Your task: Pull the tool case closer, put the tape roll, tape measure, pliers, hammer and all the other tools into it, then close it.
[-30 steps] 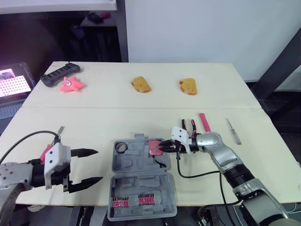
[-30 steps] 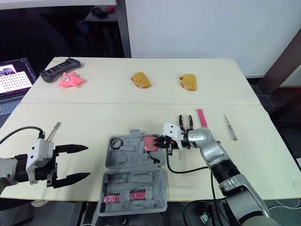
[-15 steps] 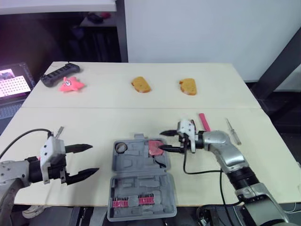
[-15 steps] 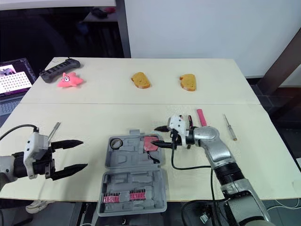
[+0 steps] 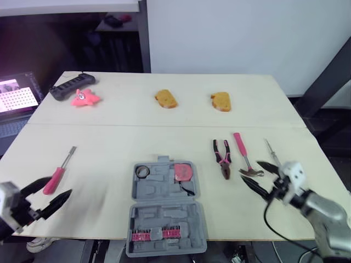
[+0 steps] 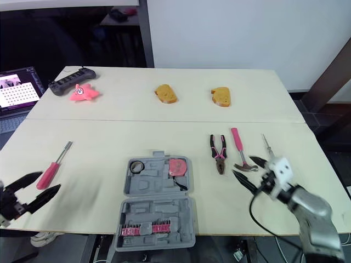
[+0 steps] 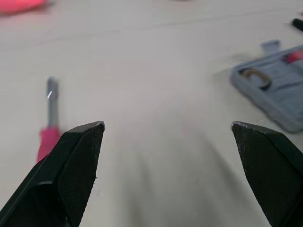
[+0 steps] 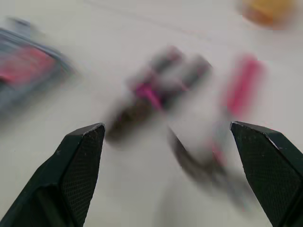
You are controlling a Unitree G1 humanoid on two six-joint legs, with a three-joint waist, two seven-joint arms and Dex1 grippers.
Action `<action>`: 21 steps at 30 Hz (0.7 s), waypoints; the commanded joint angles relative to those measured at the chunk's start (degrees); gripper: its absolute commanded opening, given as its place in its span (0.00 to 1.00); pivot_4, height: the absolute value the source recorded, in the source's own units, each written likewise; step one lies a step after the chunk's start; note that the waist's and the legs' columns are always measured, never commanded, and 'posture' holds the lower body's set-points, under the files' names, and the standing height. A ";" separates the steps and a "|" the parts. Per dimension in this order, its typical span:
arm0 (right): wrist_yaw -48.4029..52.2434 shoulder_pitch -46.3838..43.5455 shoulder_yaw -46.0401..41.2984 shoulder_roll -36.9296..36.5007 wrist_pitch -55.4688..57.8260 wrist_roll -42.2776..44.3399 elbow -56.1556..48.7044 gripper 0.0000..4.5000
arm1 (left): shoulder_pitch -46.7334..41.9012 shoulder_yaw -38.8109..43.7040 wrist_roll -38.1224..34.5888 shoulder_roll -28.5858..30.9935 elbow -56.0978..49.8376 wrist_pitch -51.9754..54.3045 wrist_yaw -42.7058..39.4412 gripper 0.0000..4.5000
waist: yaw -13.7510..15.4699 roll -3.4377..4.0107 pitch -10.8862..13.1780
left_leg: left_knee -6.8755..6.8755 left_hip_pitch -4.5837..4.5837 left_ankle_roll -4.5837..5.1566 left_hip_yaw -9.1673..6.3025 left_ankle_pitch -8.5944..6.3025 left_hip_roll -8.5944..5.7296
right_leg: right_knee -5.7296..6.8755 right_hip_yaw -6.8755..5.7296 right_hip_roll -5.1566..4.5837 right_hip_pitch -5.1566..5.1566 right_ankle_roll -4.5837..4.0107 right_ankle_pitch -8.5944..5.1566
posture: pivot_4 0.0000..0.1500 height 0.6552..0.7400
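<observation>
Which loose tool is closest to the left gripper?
The pink-handled screwdriver, just ahead of the left gripper; pliers, hammer and thin screwdriver lie right of the tool case.

In tool case: tape measure; pliers, hammer right; screwdriver left.

The 2 head views look forward and down from above the near edge of the table. Both take in most of its top and share the open case. The left wrist view sits low and close, facing a screwdriver and the case's corner. The right wrist view, equally low, faces the pliers.
</observation>
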 commanded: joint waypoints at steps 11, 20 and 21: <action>-6.92 2.92 -8.76 1.14 -5.13 3.76 -0.13 0.99 | -6.16 -1.47 -0.55 1.80 5.45 -2.37 -1.85 1.00 | -0.07 -0.02 -0.12 | -0.04 0.08 0.00 0.00 0.00 0.01 | 0.00 0.01 0.01 0.03 -0.11 0.07 | 1.00 0.68; -14.01 8.37 -3.96 4.82 4.31 5.23 -21.35 0.99 | -20.40 -15.89 -1.88 5.44 -9.52 10.47 -1.02 1.00 | 0.26 0.09 -0.20 | -0.03 0.05 -0.04 -0.06 0.02 0.00 | 0.01 -0.02 0.01 0.11 -0.07 0.07 | 1.00 0.68; -15.01 9.76 -3.51 5.51 5.61 5.53 -24.45 0.99 | -22.80 -17.58 -3.02 6.10 -11.09 12.73 -1.47 1.00 | 0.30 0.13 -0.21 | -0.05 0.05 -0.04 -0.06 0.02 0.00 | 0.01 -0.03 0.01 0.11 -0.05 0.07 | 1.00 0.68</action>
